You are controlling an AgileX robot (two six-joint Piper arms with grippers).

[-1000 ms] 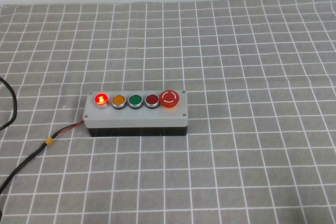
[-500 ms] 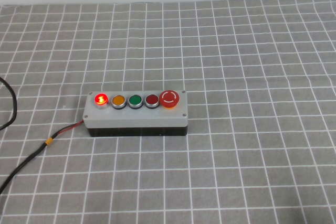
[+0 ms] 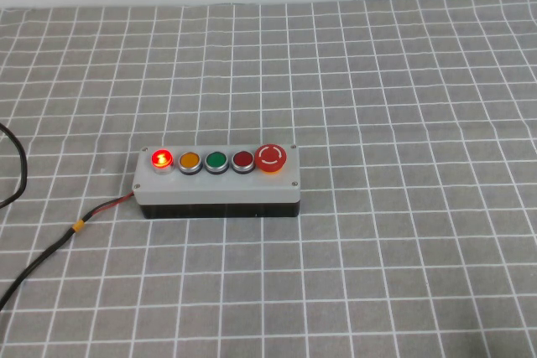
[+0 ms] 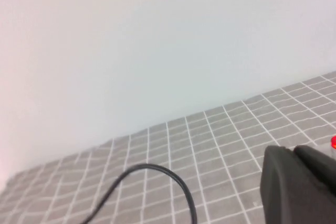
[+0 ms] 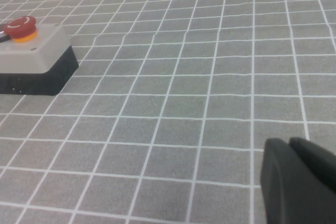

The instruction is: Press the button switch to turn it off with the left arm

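nothing done yet as far as i can tell. the button switch [image 3: 161, 158] is lit bright red at the left end of the grey box [image 3: 218, 186], which sits near the middle of the checked cloth [image 3: 403, 232]. neither arm shows from the high camera. the left gripper [image 4: 299, 182] only peeks into its own wrist view, off to the box's left, and i can't tell if it's apart or together. same for the right gripper [image 5: 299, 182], parked well right of the box. so the whole approach and press are left. count: one box, five buttons, one black cable [image 3: 38, 262].
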